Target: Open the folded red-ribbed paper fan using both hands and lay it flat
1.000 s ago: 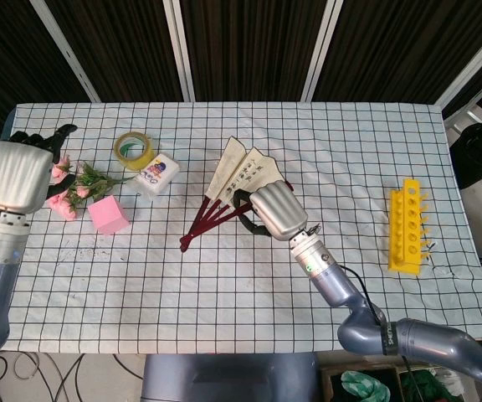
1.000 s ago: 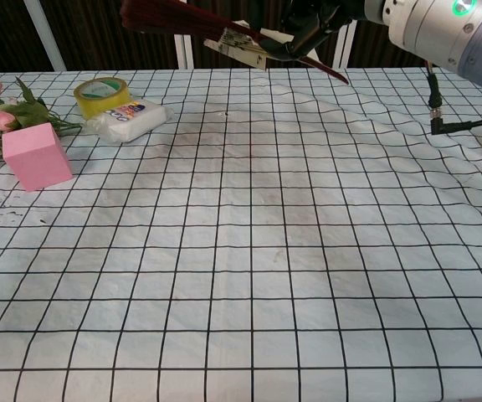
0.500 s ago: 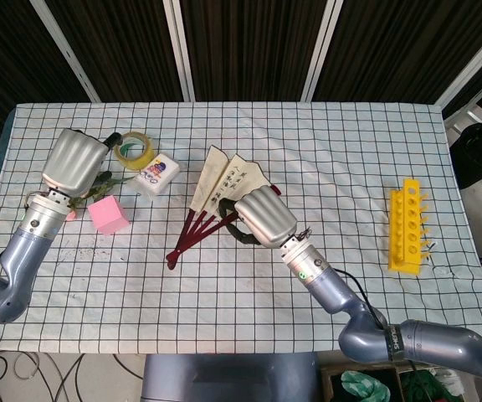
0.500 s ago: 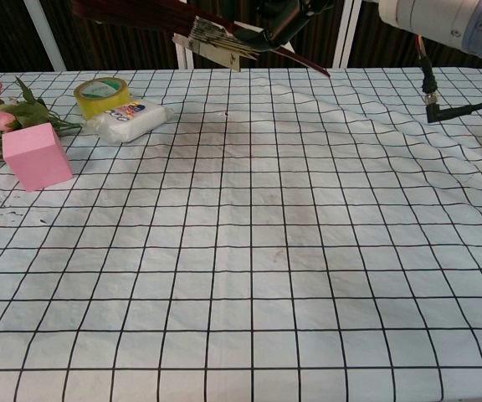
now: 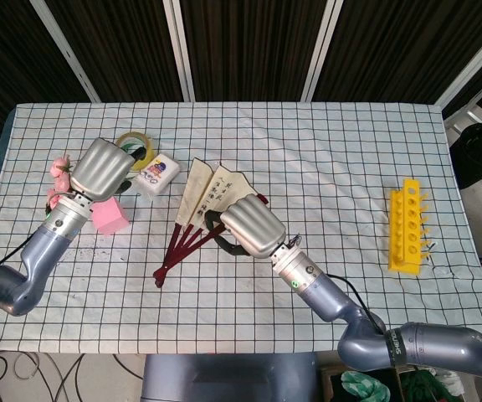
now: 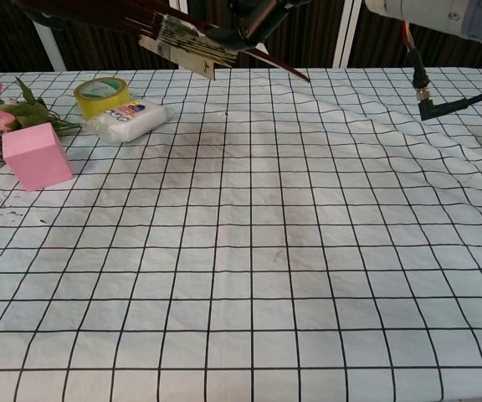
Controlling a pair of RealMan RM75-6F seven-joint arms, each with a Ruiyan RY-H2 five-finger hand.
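Dark slatted panels with pale uprights back the desk (image 5: pixel 366 142), which wears a white cloth ruled in a black grid, lightly wrinkled toward its right edge. Above the cloth's middle, slightly left, the right robot hand (image 5: pixel 252 226), a smooth grey ribbed shell, grips the paper fan (image 5: pixel 197 209). The fan is partly spread: cream paper leaves with dark writing point to the far edge, and thin dark-red ribs taper to a pivot nearer the front. The left robot hand (image 5: pixel 101 167) hovers near the left edge with its fingers curled under; whether it holds anything I cannot tell. Around it lie a ring of yellow tape (image 5: pixel 136 146), a white printed packet (image 5: pixel 157 173), a matte pink cube (image 5: pixel 107 218) and pink flowers (image 5: pixel 57 172). A yellow plastic rack (image 5: pixel 408 226) sits by the right edge. The chest view shows the fan raised clear of the cloth; only the head view shows both hands whole.
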